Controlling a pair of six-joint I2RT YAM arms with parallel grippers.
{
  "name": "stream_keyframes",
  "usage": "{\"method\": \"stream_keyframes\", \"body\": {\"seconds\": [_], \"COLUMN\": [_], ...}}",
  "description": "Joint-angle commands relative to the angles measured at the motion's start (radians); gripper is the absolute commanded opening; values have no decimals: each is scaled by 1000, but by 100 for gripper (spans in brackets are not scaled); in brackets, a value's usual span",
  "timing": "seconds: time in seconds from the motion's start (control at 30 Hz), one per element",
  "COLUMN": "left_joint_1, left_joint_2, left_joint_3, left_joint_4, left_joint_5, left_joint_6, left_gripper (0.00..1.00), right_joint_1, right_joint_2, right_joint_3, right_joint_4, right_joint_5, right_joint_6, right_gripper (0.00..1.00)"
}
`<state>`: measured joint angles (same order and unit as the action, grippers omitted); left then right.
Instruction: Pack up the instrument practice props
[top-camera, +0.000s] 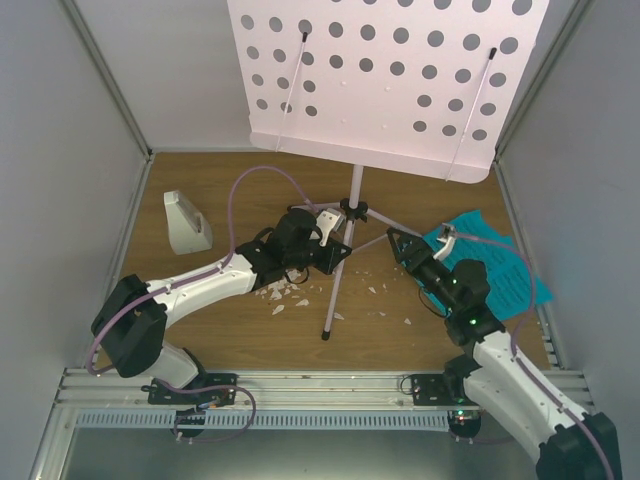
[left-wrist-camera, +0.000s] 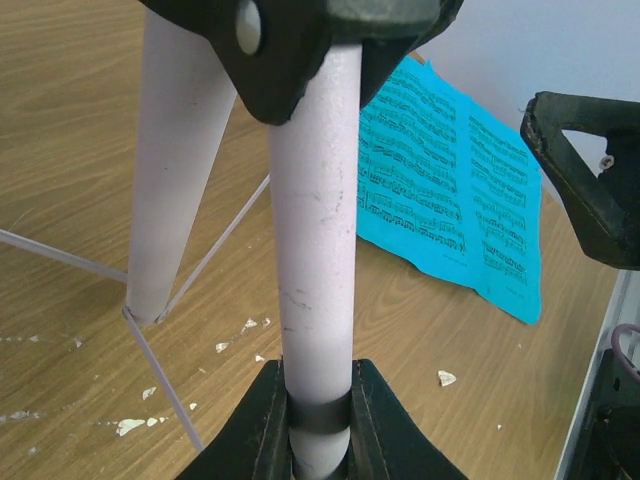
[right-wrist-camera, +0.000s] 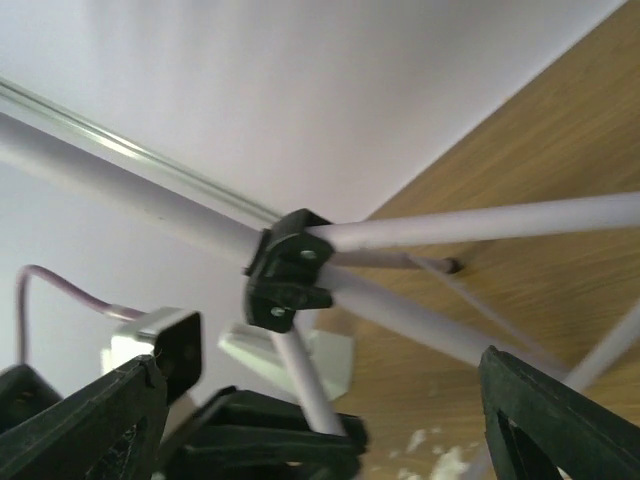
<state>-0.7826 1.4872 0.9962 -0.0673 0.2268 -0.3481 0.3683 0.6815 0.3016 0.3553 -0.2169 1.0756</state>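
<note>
Pale-lilac and top-heavy, standing mid-worktop: clamping the music stand by its pole with the left fingers, holding the right fingers spread near its leg hub. Risking a topple under one-sided pull, or snagging the sheet music by the right edge.

Music stand: 1
Metronome: 1
Sheet-music pages: one overlapping cluster, exact count unclear
Arms: 2
End effectors: 2, namely left end effector and right end effector
White crumbs: many, scattered on bench
</note>
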Motion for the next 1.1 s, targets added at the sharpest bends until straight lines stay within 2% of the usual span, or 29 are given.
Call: {"method": "stream_keyframes", "body": {"seconds": [0.0,0.2,0.37,0.5,0.7,1.07], "left_joint_1": [14,14,14,14,14,14], "left_joint_2": [-28,-36,-37,-33,-32,-32], "left_joint_3": [-18,-19,-15,-17,-22,-24], "left_joint_4": [13,11,10,16,24,33], "left_joint_5": [-26,-29,-26,-18,-14,-15], "left_joint_6": [6,6,6,5,-2,-7], "left_gripper": [0,0,0,0,0,0], "right_joint_1": [-4,6,10,14,15,17], "right_joint_2": [89,239,342,379,437,538], "right_joint_3": [87,119,180,186,176,201], "right_joint_4": [146,299,304,302,339,421], "right_joint_5": [-143,-207,-248,-222,-227,-276], "right_joint_6": [247,349,337,304,323,349], "right_gripper": [88,91,91,91,86,68]}}
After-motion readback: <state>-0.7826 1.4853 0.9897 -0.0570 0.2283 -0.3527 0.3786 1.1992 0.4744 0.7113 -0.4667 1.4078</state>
